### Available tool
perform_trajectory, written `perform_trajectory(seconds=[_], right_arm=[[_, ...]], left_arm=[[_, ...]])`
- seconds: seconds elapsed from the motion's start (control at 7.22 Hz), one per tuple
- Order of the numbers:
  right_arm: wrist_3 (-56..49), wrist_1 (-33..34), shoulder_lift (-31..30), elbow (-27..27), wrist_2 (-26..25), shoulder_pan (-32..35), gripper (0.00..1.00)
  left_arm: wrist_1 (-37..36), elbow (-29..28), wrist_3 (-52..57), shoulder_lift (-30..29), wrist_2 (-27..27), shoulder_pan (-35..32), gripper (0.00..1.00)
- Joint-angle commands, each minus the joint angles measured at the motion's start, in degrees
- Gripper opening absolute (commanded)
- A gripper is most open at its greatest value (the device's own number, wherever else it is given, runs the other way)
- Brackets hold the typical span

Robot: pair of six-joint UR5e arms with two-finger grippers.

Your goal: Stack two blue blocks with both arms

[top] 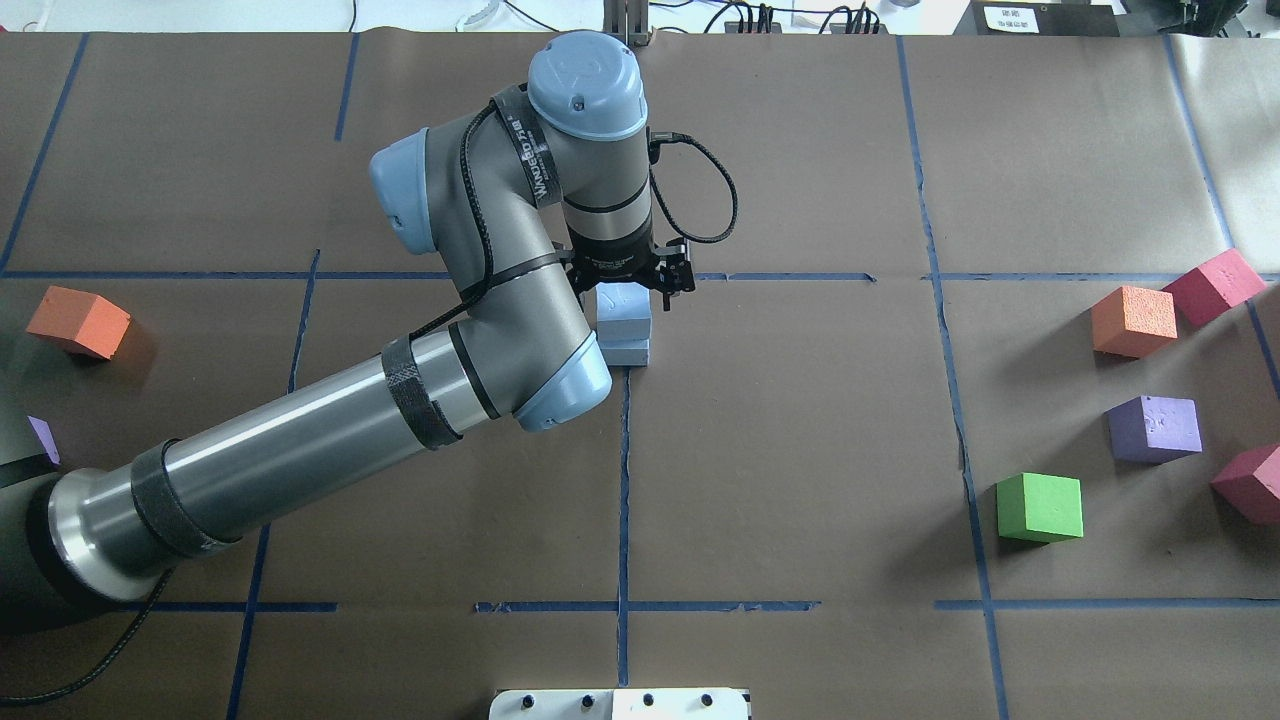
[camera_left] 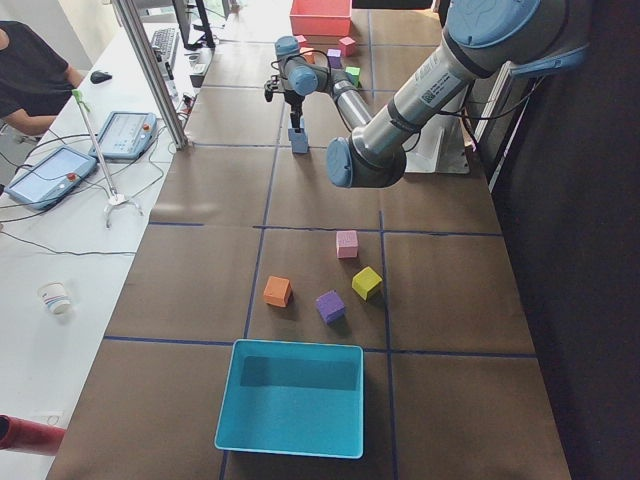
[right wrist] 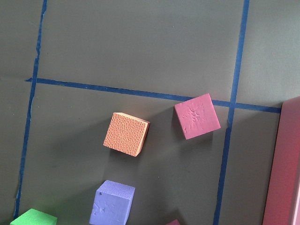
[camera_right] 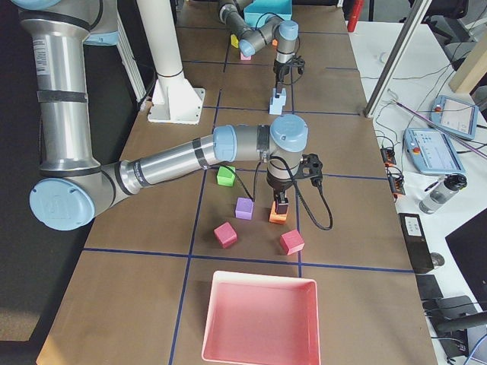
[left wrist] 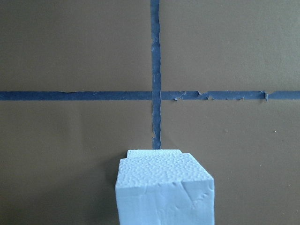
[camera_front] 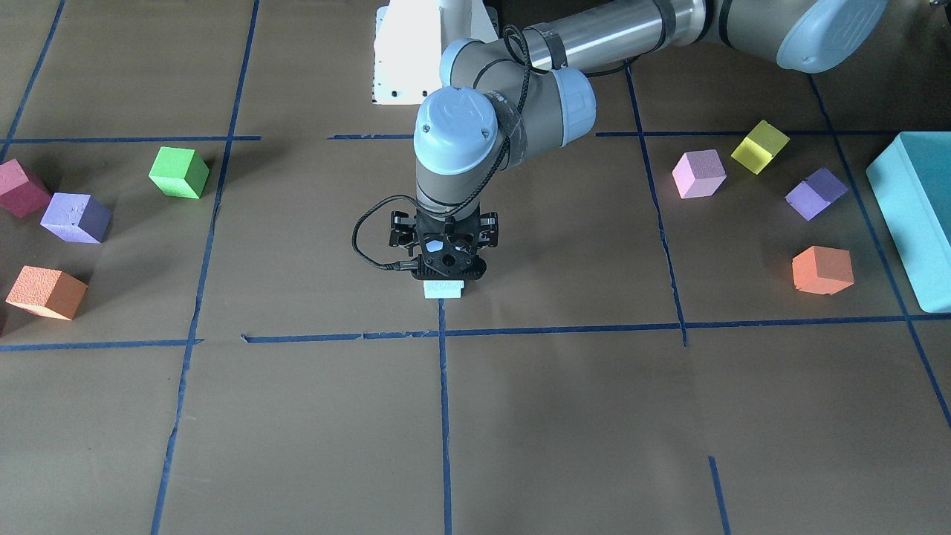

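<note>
Two pale blue blocks stand stacked at the table's middle, next to a tape crossing. The upper block sits on the lower one, slightly offset, as the left wrist view shows. My left gripper points straight down and is open just above the upper block; only a strip of the lower block shows beneath it. My right gripper shows only in the exterior right view, high over the coloured cubes; I cannot tell if it is open or shut.
On the robot's right lie an orange, two red, a purple and a green cube, and a pink tray. On its left lie pink, yellow, purple and orange cubes and a teal tray.
</note>
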State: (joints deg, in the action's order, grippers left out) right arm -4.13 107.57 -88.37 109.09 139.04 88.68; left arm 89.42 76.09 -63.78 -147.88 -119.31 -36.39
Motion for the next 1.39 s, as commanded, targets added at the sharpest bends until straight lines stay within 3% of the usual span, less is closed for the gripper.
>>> perform_trajectory(seconds=[0.0, 0.14, 0.55, 0.69, 0.97, 1.25], right_arm=[[-0.27, -0.16, 0.12, 0.07, 0.00, 0.00, 1.00], [-0.62, -0.25, 0.13, 0.24, 0.00, 0.44, 1.00], [-0.71, -0.25, -0.75, -5.96, 0.88, 0.53, 1.00], [-0.62, -0.60, -1.45, -6.08, 0.71, 0.62, 1.00], [-0.27, -11.62, -7.67, -6.69, 0.53, 0.62, 1.00], [-0.27, -12.91, -8.66, -6.70, -0.61, 1.05, 1.00]], left_arm=[[-5.96, 7.62, 0.58, 1.18, -0.31, -0.53, 1.00], [-9.40, 13.24, 1.63, 4.06, -0.40, -1.92, 1.00], [-11.80, 32.49, 16.78, 23.97, -1.18, -10.86, 1.00], [-11.81, 34.46, 22.85, 28.91, -3.54, -14.47, 1.00], [-11.72, 36.23, 33.92, 37.45, -4.96, -21.50, 1.00], [-11.02, 35.71, 45.87, 46.32, -11.61, -31.32, 1.00]])
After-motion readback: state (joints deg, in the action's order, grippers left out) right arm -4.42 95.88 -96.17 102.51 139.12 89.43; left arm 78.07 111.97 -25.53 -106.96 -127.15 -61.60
